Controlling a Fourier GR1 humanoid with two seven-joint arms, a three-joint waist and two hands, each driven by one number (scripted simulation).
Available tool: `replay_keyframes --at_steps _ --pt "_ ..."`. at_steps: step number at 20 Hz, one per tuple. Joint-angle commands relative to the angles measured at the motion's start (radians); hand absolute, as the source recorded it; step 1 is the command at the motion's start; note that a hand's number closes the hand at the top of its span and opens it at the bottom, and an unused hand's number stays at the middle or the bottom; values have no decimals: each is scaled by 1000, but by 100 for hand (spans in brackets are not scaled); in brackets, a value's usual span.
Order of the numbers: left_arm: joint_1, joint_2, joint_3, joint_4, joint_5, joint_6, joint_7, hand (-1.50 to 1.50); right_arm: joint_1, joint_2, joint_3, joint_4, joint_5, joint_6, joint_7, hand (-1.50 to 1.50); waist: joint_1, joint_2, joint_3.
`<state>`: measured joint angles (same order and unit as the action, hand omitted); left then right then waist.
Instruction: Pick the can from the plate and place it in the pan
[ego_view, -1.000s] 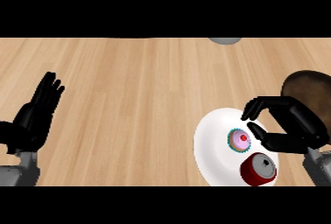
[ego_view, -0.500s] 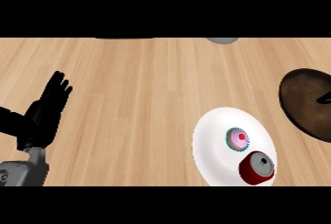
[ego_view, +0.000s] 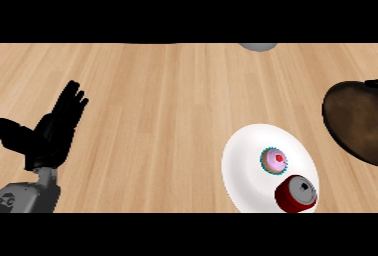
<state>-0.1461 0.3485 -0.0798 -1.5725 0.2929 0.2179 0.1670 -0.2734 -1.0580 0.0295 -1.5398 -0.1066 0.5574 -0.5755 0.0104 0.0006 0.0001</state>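
A dark red can (ego_view: 297, 194) with a grey top stands on the near right part of a white plate (ego_view: 247, 159) at the lower right of the head view. A small pink and teal round item (ego_view: 275, 161) lies on the plate just beyond the can. The dark brown pan (ego_view: 356, 120) sits at the right edge, partly cut off by the frame. My left hand (ego_view: 52, 133) rests open at the left, fingers straight and pointing up, far from the plate. My right hand barely shows.
A grey rounded object (ego_view: 258, 46) peeks in at the top edge, right of centre. Bare wooden counter (ego_view: 162, 100) spreads between my left hand and the plate.
My right hand, curled over the plate's right side a second ago, has almost left the view. The hand has moved away, so the pan shows more. The can stays on the plate.
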Motion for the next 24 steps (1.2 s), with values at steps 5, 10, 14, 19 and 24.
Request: replay_keyframes --at_steps 5,10,14,19,24 --pt "-46 -10 23 59 -10 -16 -4 0 -57 -26 131 -186 218 33 60 -150 -11 0 -1" --pt "-27 -7 13 40 -30 -7 6 0 -90 -120 256 -271 325 159 139 -150 -6 -1 -2" --pt "-13 -21 10 2 -9 -31 16 0 -73 -84 366 -276 487 132 126 -150 5 1 0" --pt "-8 -24 46 -1 -31 -5 34 0 78 -163 277 -436 531 80 76 -150 -32 -5 1" --pt "-21 -84 10 63 -81 -3 -33 0 20 -137 246 -519 604 109 188 -150 -22 -3 -1"
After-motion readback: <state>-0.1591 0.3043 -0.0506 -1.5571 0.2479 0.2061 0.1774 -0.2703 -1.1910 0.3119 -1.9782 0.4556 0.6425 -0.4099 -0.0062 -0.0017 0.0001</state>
